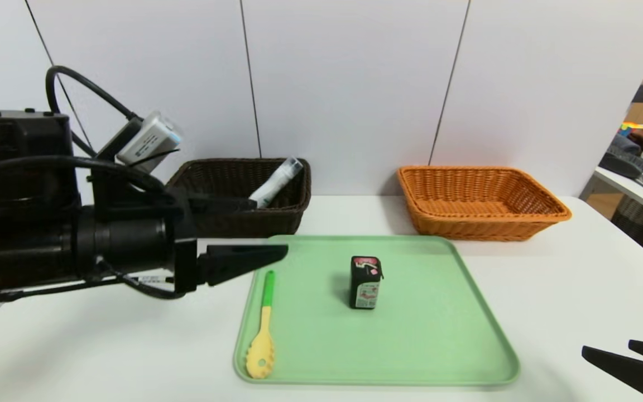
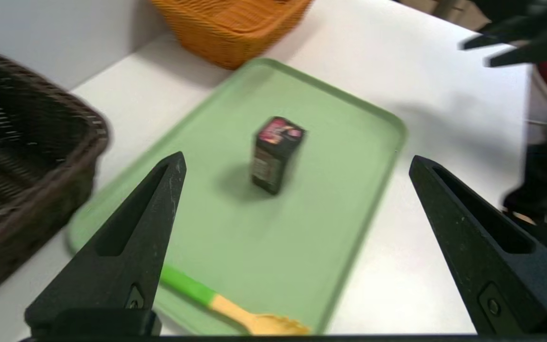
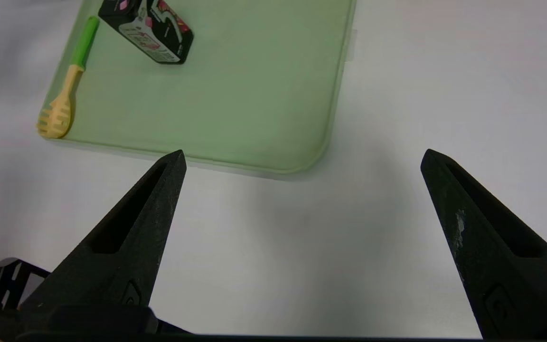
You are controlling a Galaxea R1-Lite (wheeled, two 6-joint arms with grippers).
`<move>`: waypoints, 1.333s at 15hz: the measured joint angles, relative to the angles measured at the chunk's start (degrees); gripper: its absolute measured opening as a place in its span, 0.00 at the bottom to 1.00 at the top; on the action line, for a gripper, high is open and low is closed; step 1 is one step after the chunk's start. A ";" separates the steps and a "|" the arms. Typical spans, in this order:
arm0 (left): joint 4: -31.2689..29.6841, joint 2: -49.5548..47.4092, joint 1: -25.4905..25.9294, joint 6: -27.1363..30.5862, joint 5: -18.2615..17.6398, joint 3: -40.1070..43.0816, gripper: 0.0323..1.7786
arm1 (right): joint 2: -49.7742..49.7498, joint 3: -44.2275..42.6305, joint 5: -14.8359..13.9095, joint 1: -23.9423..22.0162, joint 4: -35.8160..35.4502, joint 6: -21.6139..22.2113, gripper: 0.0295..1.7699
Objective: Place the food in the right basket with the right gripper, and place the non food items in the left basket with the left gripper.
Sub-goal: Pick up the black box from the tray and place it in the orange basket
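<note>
The black carton (image 1: 365, 282), pink-red on top with a white label, stands upright on the green tray (image 1: 444, 335), ahead of the wide-open, empty left gripper (image 2: 297, 164). The yellow spoon (image 1: 262, 332) lies just below that gripper. The bottle (image 1: 276, 182) leans in the dark basket (image 1: 293, 209), its lower part hidden. The right gripper (image 3: 302, 156), spread wide, hangs over bare surface (image 3: 397, 95); the head view cuts it off.

Yellow spoon (image 1: 260, 335), seemingly green-handled

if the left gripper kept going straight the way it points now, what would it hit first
Most likely the black carton standing on the green tray: it sits nearly centred between the open left gripper fingers, though depth is unclear.
</note>
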 joint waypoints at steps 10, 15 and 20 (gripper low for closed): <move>6.91 -7.55 -2.61 3.75 -2.19 9.37 0.95 | 18.21 -5.13 -0.13 11.61 -13.62 -1.51 0.97; 10.50 -7.74 -1.93 3.61 14.86 9.48 0.95 | 29.90 -9.65 -0.22 18.04 -19.15 -1.99 0.97; 12.62 -7.85 -1.67 3.52 20.76 9.46 0.95 | 40.74 -12.13 -1.15 24.20 -28.57 -7.86 0.97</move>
